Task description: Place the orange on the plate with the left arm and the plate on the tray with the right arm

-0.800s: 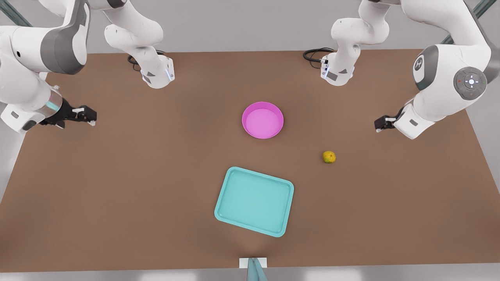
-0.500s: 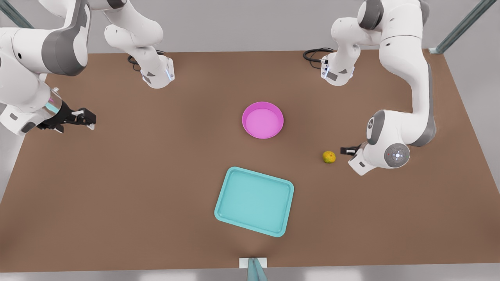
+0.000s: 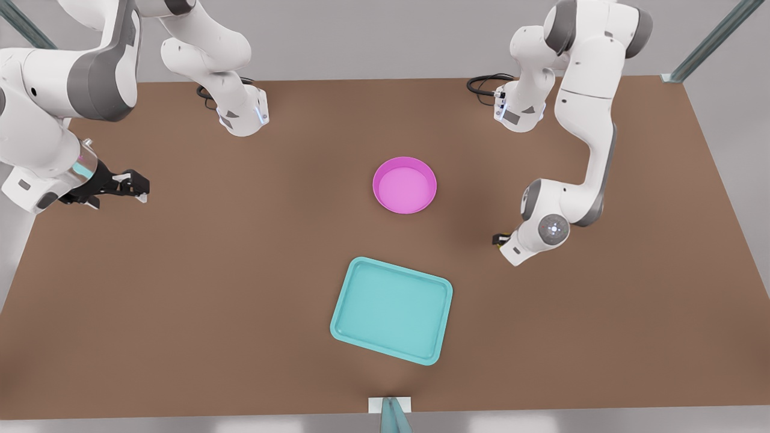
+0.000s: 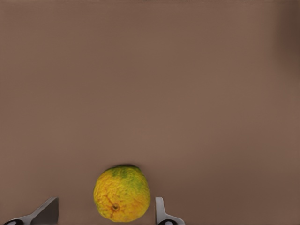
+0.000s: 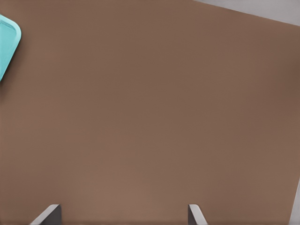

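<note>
The orange point(image 4: 122, 193) rests on the brown table between the fingertips of my left gripper point(image 4: 104, 215), which is open around it without squeezing it. In the front view that gripper point(image 3: 498, 239) is low over the table at the front view's right, and its hand hides the orange there. The magenta plate point(image 3: 404, 184) sits empty at the table's middle. Nearer the front edge lies the teal tray point(image 3: 391, 310), also empty. My right gripper point(image 3: 139, 184) waits open above the table at the front view's left, and it is also open in its wrist view point(image 5: 122, 215).
Both arm bases point(image 3: 243, 117) point(image 3: 518, 114) stand at the table's far edge with cables beside them. A corner of the tray point(image 5: 7, 42) shows in the right wrist view. A small white-and-teal mount point(image 3: 390, 406) sits at the front edge.
My left arm swung down and toward the front view's left until its gripper came around the orange, hiding it in the front view. The right arm barely shifted.
</note>
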Robot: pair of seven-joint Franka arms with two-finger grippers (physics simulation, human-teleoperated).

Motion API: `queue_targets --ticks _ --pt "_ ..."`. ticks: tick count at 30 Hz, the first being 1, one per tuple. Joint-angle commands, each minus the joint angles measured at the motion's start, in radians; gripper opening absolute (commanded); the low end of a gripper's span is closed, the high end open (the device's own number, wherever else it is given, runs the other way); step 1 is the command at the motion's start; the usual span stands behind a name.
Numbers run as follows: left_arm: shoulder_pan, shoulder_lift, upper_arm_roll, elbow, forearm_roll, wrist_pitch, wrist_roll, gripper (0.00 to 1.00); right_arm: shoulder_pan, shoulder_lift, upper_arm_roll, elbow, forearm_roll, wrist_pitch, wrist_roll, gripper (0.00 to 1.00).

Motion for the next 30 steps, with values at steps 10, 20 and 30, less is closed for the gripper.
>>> queue_targets --ticks 10,20,30 --pt "0.001 0.079 0.000 -0.001 0.001 0.048 -0.021 1.00 0.000 0.006 -0.001 -0.001 0.002 0.007 -0.016 1.00" --pt "0.001 0.096 0.000 -0.001 0.001 0.047 -0.023 0.71 -0.001 0.011 -0.002 -0.001 0.002 0.007 -0.019 1.00" --pt "-0.008 0.070 0.000 0.000 0.001 0.000 -0.067 0.63 -0.001 0.017 -0.010 -0.001 0.008 0.007 -0.025 1.00"
